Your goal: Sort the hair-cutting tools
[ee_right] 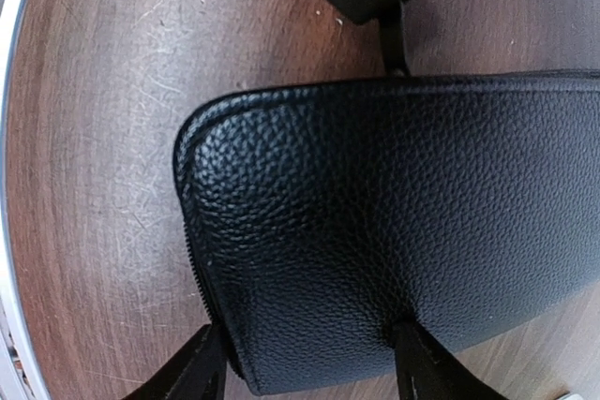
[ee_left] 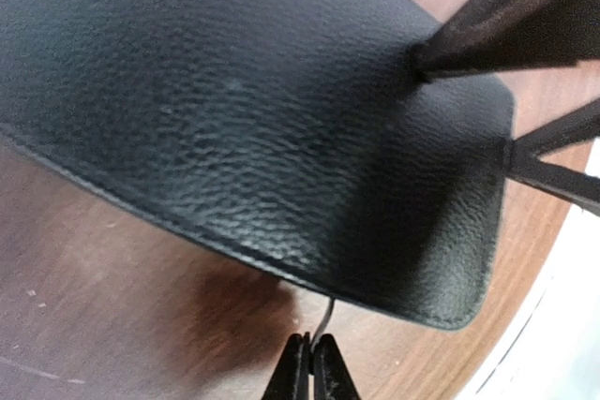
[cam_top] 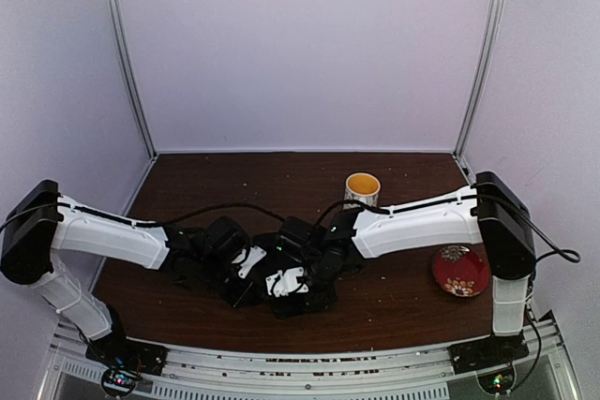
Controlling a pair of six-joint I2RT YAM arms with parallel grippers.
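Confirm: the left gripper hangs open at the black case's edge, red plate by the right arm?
Not open. The left wrist view shows the left gripper shut on a thin silver piece at the black case's edge. The red plate is by the right arm.

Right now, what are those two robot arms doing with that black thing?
Both arms are working on the black case in the middle of the table. The right gripper is open at one end of it. The left gripper is shut on a thin silver bit at the case's edge, probably the zipper pull. No scissors or clips show yet. The mug and red plate sit apart on the right.
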